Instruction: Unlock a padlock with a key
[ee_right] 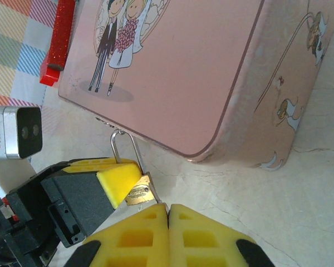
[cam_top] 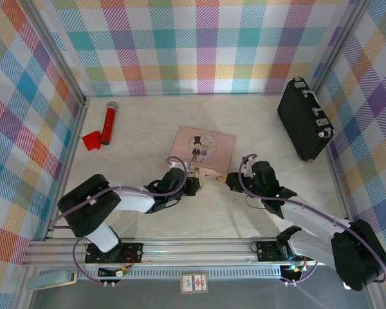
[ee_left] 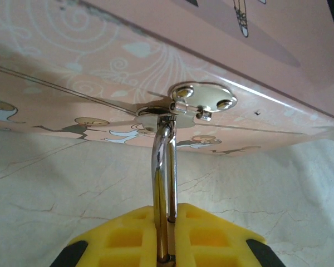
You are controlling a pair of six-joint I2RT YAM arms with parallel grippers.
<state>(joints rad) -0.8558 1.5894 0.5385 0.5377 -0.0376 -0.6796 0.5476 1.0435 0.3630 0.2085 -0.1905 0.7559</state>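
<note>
Pinches padlock (ee_right: 139,193) with left gripper (ee_left: 167,222), 2 yellow fingers clamped on its silver shackle (ee_left: 162,161), looped through hasp (ee_left: 203,99) of pink tin box (ee_right: 200,72) just beyond fingertips. Presses right gripper (ee_right: 168,214) fingers fully together, tips right against brass body. Cannot tell whether key sits between them.

Padlock (ee_right: 138,194) body largely hidden by yellow pads (ee_right: 118,183)

bright even light, soft shadows; wrist close-ups slightly blurred.
</note>
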